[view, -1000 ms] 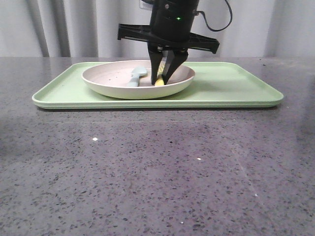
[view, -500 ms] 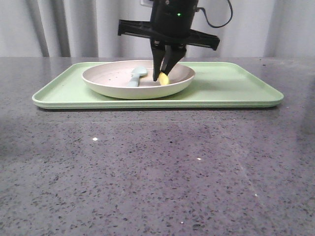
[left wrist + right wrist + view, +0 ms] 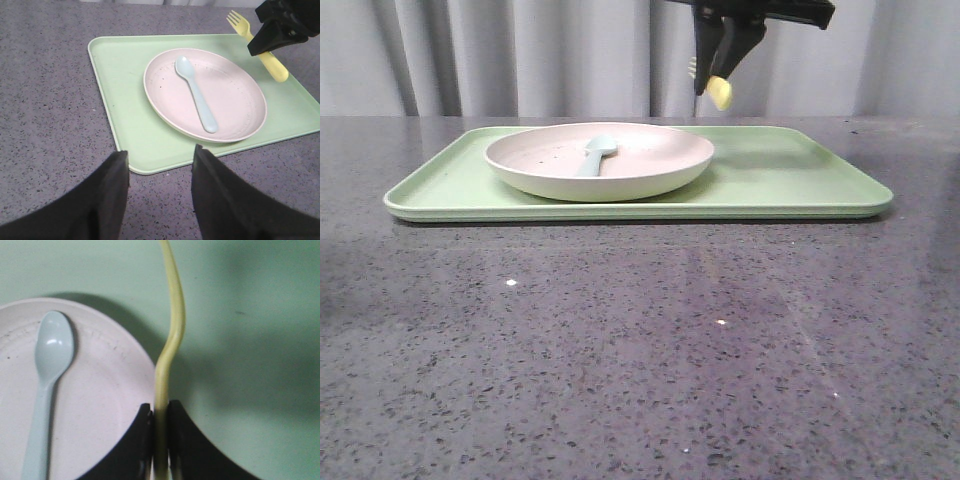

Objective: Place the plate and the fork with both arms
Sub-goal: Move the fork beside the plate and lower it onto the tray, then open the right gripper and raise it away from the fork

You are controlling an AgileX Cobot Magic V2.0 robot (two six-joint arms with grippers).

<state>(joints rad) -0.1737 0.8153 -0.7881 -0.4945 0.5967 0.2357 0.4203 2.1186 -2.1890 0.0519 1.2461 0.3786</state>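
The left gripper (image 3: pixel 157 192) hung unclenched before the tray (image 3: pixel 800 170). On the tray sat the plate (image 3: pixel 599 160), probably light and stiff, best taken by its rim. Above the tray, the right gripper (image 3: pixel 717 62) pinched the fork (image 3: pixel 718 90) mid-handle.

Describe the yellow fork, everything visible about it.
The fork is small, bright yellow and looks like smooth plastic, with short tines and a thick, rounded handle. The right wrist view shows a gentle curve along its length. The right gripper is shut on the handle, holding the fork in the air above the green tray, past the plate's rim. Only the gripper's fingers touch it. The handle end hangs lowest, tines higher.
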